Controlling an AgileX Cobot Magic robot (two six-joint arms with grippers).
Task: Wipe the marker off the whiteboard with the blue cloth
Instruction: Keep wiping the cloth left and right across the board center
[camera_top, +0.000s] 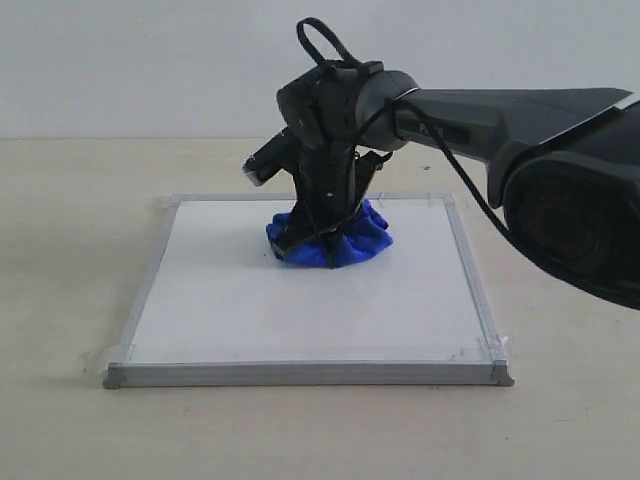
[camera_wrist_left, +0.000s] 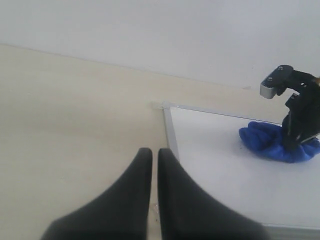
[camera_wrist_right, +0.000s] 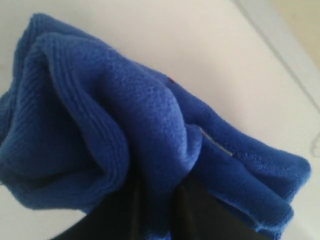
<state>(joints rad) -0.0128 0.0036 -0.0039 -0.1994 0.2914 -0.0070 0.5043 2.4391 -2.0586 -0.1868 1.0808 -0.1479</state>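
Fleece is what is pressed against the board: the blue cloth (camera_top: 360, 240) is bunched into a low mound on the far middle part of the whiteboard (camera_top: 300, 320), close to the far edge. Its pile is soft and napped, with ribbed folds rolled over one another, as is shown plainly in the right wrist view. It is held from above by the right gripper (camera_top: 318, 232), whose dark fingers are closed into the bunch and pinch a fold between them. The grip appears to be taken low in the mound so that the fingertips are close to the board, which would let the cloth be dragged along the surface.

No red line of the marker can be made out on the bare board. Whether it is covered by the cloth cannot be told, though a tiny dark fleck is seen at the cloth's edge in the right wrist view.

The board is smooth, white and faintly glossy, roughly square, and bounded by a thin silver-grey metal frame (camera_top: 300, 374). Clear tape (camera_top: 497, 347) is laid over the corners, presumably so that the board is not pushed about under wiping pressure. It lies flat on a pale beige table (camera_top: 70, 250).

The left gripper (camera_wrist_left: 154, 152) is kept off the board, well away from the frame. Its fingers are drawn together to a thin slit, and nothing is held in them.
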